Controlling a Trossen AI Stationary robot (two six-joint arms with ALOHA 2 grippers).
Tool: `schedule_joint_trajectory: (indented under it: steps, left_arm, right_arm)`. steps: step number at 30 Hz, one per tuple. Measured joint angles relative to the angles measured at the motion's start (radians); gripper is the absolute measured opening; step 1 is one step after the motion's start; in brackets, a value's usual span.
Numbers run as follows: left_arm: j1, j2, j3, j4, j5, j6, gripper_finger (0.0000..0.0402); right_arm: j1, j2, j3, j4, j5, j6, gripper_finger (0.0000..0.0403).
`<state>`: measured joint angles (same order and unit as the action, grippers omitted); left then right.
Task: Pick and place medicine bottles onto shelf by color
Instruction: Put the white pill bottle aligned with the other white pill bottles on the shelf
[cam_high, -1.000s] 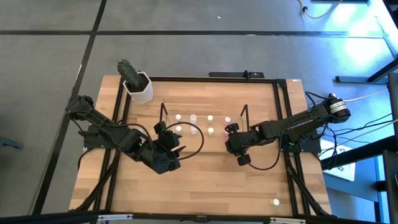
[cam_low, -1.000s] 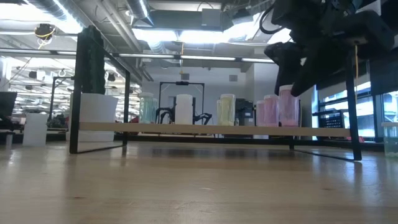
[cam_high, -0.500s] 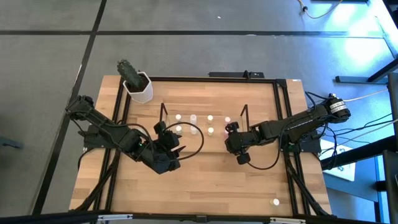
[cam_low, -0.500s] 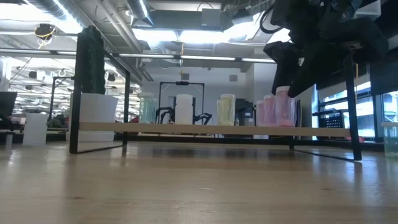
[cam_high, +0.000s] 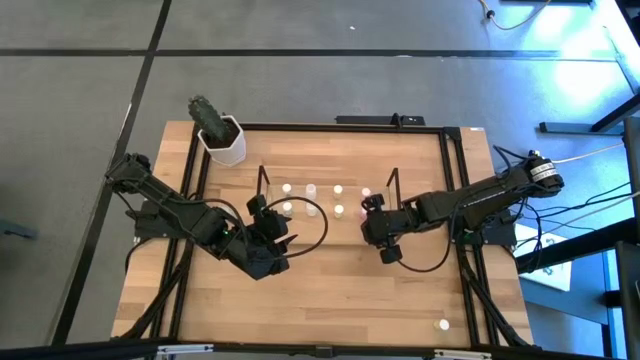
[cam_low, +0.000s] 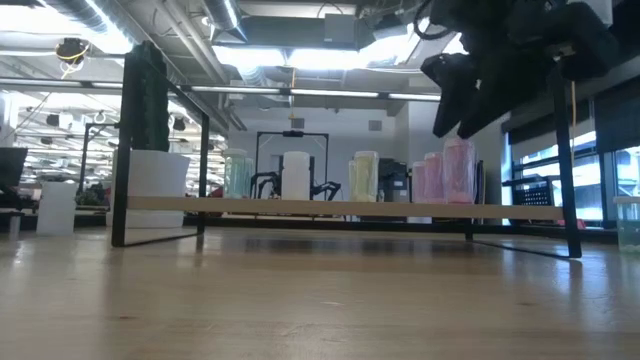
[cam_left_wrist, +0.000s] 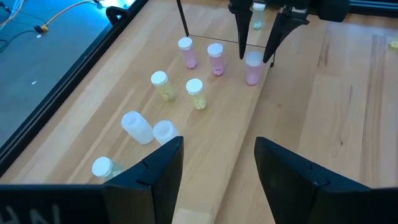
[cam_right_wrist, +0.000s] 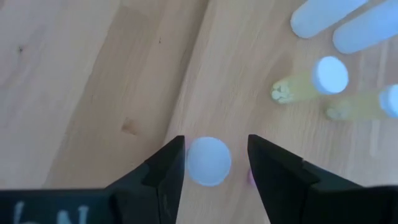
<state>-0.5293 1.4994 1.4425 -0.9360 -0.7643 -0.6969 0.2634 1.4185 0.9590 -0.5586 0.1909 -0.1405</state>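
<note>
Right gripper (cam_right_wrist: 211, 163) hovers directly over a pink bottle (cam_left_wrist: 253, 67) at the shelf's (cam_low: 330, 208) near edge, fingers spread on either side of its white cap, not touching. The bottle stands upright on the board, free. Two more pink bottles (cam_left_wrist: 215, 58) stand just beyond. Left gripper (cam_left_wrist: 214, 171) waits back off the shelf, fingers apart, empty.
</note>
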Motion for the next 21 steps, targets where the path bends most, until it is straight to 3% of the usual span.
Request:
schedule_joint_trajectory:
  steps: [10, 14, 21]
  left_arm:
    - [0.000, -0.001, 0.000, 0.000, 0.005, -0.005, 0.0191]
    - [-0.002, -0.031, 0.000, -0.023, 0.078, -0.018, 0.0191]
    - [-0.010, -0.125, 0.000, -0.209, 0.122, -0.235, 0.0191]
  right_arm:
    - [0.000, 0.000, 0.130, -0.147, 0.000, 0.085, 0.0178]
    - [0.000, 0.000, 0.220, -0.241, 0.000, 0.159, 0.0178]
    - [0.000, -0.001, 0.363, -0.354, 0.000, 0.242, 0.0178]
